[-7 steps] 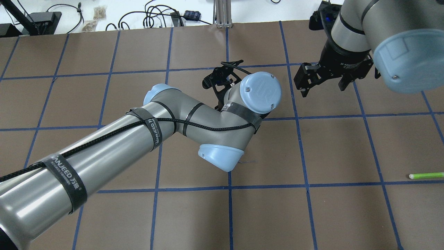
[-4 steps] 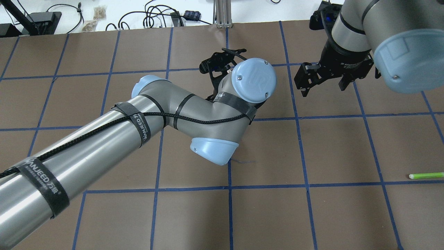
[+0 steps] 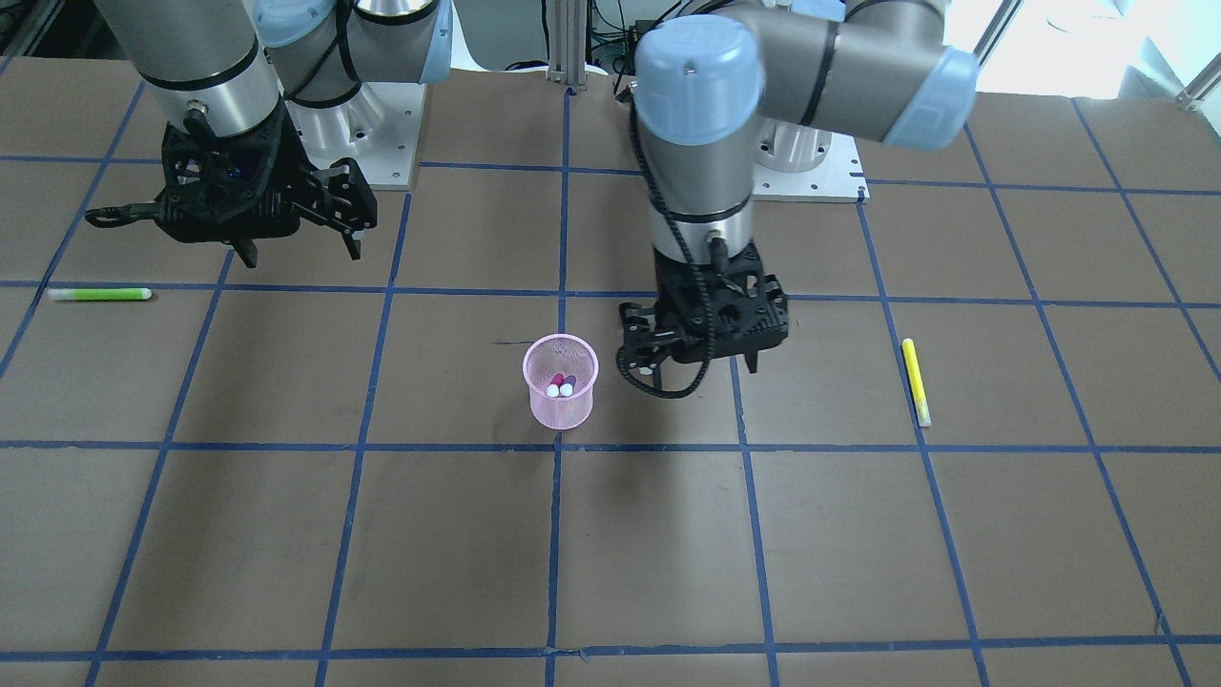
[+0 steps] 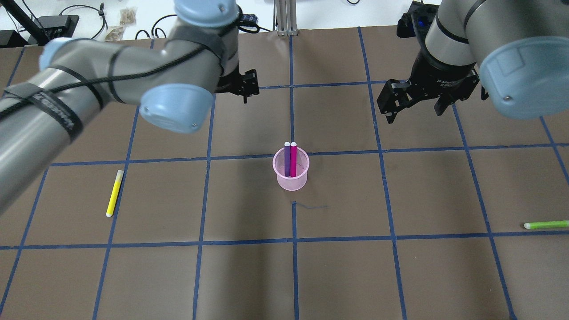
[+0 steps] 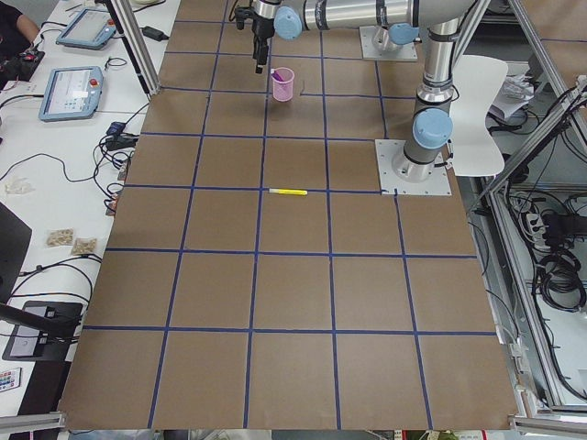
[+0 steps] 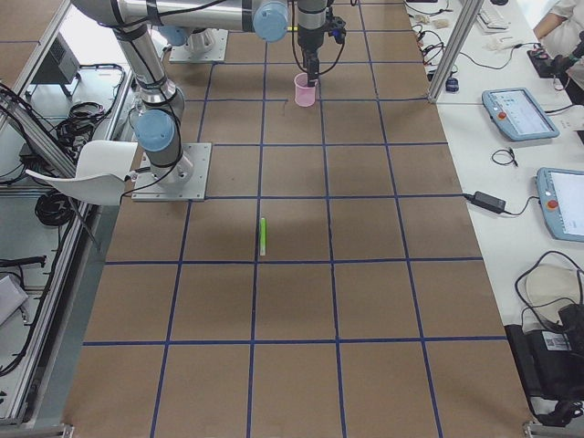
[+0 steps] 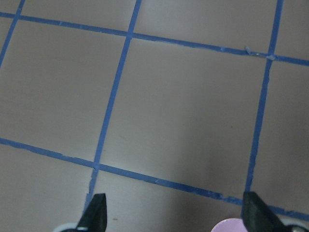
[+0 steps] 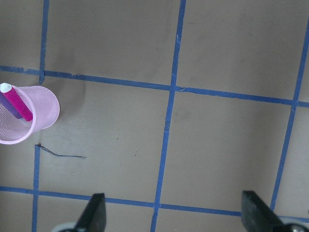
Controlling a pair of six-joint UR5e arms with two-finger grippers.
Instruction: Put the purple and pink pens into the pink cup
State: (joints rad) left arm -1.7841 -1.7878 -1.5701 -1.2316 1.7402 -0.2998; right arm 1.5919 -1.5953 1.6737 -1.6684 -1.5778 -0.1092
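Observation:
The pink mesh cup [image 4: 291, 180] stands upright near the table's middle, also in the front view [image 3: 560, 405]. The purple pen [image 4: 287, 159] and the pink pen [image 4: 293, 160] stand side by side inside it, white tips up. My left gripper [image 4: 243, 88] hangs raised, beyond and to the left of the cup. In the left wrist view it [image 7: 175, 215] is open and empty, with the cup's rim [image 7: 231, 225] at the bottom edge. My right gripper [image 4: 415, 111] is open and empty, far right of the cup. The right wrist view shows the cup [image 8: 41, 113] at its left.
A yellow pen [image 4: 114, 193] lies on the table to the cup's left. A green pen [image 4: 546, 225] lies near the right edge. A thin dark thread [image 4: 311, 206] lies just in front of the cup. Blue tape lines grid the brown table.
My left arm has swung up and away to the far left. This uncovers the cup with both pens in it and the yellow pen. The right arm has not moved.

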